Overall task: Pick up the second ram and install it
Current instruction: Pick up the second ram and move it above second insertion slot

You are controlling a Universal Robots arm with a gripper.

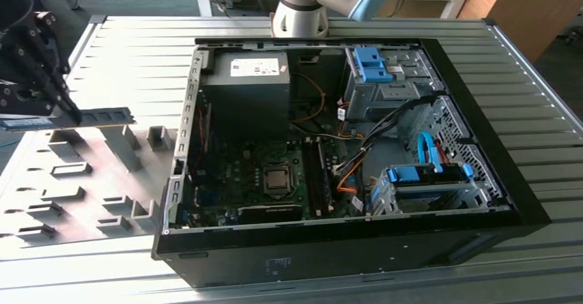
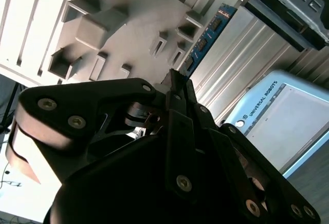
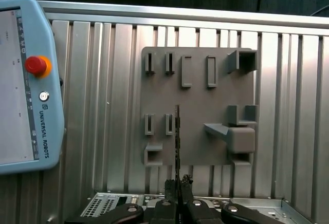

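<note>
Spanning the scene is one ribbed tabletop (image 1: 510,58), carrying one open case (image 1: 273,263) and, toward the exterior view's left, one grey holder plate (image 1: 91,174). One pendant (image 3: 20,95) lies beside the plate. Above the plate, the fingers (image 3: 168,189) are clamped on one ram (image 1: 105,117). Its long axis is level and runs out from the fingertips toward the case, which lies beyond its free end to the exterior view's right. Whether another stick already sits in the board's slots, I cannot tell.
</note>
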